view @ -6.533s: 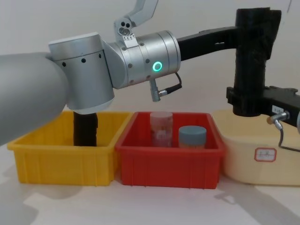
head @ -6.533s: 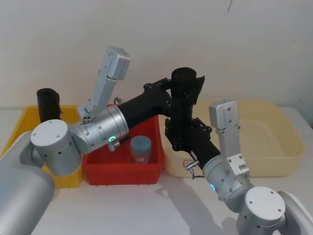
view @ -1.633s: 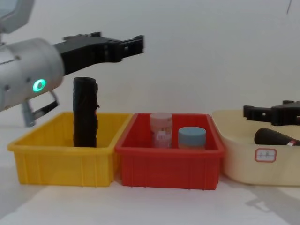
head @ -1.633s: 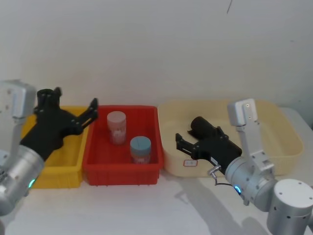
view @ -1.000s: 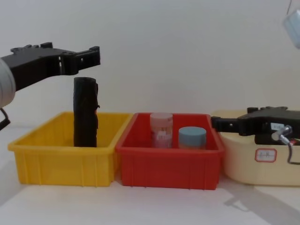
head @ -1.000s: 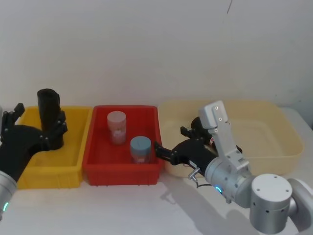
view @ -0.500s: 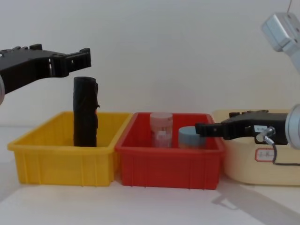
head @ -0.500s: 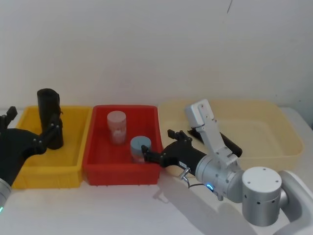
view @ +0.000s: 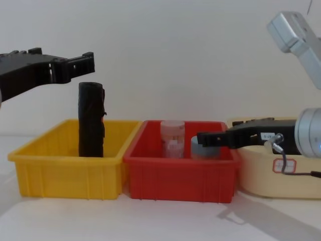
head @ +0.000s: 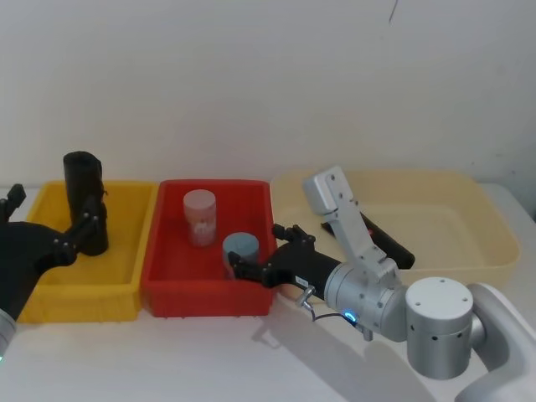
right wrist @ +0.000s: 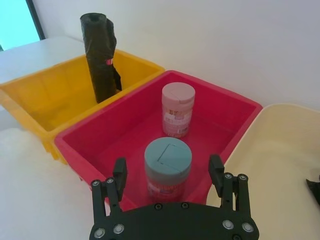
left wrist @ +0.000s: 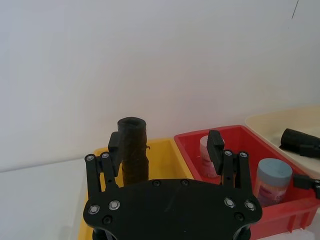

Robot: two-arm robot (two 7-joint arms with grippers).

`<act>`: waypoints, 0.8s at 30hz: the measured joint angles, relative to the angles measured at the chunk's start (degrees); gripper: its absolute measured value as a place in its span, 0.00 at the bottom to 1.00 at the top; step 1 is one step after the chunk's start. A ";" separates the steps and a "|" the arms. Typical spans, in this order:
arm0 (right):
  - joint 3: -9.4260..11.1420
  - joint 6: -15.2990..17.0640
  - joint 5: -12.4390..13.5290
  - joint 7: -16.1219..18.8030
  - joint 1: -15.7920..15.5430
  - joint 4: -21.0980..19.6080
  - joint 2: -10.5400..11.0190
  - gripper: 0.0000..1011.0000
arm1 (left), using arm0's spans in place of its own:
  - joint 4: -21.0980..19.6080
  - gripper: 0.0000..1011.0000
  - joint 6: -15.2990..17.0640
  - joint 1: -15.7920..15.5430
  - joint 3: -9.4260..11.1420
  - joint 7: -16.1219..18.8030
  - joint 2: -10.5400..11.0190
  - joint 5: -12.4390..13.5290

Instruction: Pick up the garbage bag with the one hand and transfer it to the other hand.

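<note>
Our right tool (right wrist: pixel 167 172), wide open and empty, straddles the jar (head: pixel 240 247), so we might tip it. Our left tool (left wrist: pixel 165 145), open and empty too, could snag the wrong roll (head: pixel 84 201).

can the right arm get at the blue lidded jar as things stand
Probably yes: the right end effector, open, points straight at the blue-lidded plastic jar in the red plastic bin, with nothing between them.

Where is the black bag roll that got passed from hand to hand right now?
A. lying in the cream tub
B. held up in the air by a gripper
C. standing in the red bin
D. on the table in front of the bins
A: the garbage bag lies on its side inside the cream tub, with neither gripper holding it.
</note>
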 joint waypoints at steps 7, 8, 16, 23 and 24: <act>-0.77 0.30 0.28 0.22 0.70 0.73 -0.16 0.99 | -0.08 0.99 0.00 0.10 -0.05 0.08 0.03 0.04; -0.82 0.31 0.30 0.24 0.74 0.79 -0.17 0.99 | -0.08 0.99 0.00 0.12 -0.07 0.09 0.04 0.04; -1.82 0.37 0.39 0.28 1.73 2.47 -0.63 0.99 | -0.12 0.99 0.00 0.16 -0.12 0.13 0.06 0.04; -2.51 0.31 0.39 0.06 2.59 3.97 -1.15 0.99 | -0.17 0.99 -0.01 0.19 -0.12 0.17 0.06 0.04; -2.57 0.31 0.39 0.03 2.69 4.17 -1.20 0.99 | -0.17 0.99 0.00 0.20 -0.12 0.17 0.06 0.04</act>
